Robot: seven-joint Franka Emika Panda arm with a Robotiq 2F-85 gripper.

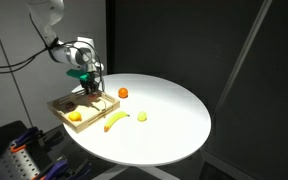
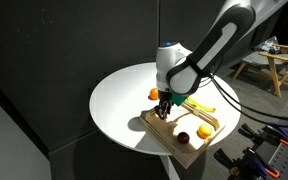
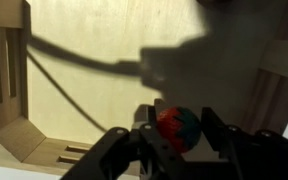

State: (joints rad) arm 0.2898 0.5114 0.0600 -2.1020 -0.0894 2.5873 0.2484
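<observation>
Above the wooden tray [image 2: 170, 140], which is sitting at the edge of the round white table [image 2: 119, 100], I am holding the gripper [image 3: 181, 138] low over the tray's bare floor. Its fingers [image 3: 216, 135] are clamping a small red-and-teal piece [image 3: 179, 126] between them; whether the piece is touching the wood, I cannot tell. Inside the tray, a dark red fruit [image 2: 183, 137] and an orange one [image 2: 205, 129] are lying apart from the gripper. Outside the tray, a banana [image 1: 117, 121] is lying just beside its rim, a small orange fruit [image 1: 123, 93] is sitting near it, and a yellow-green fruit [image 1: 141, 116] is resting beyond the banana.
</observation>
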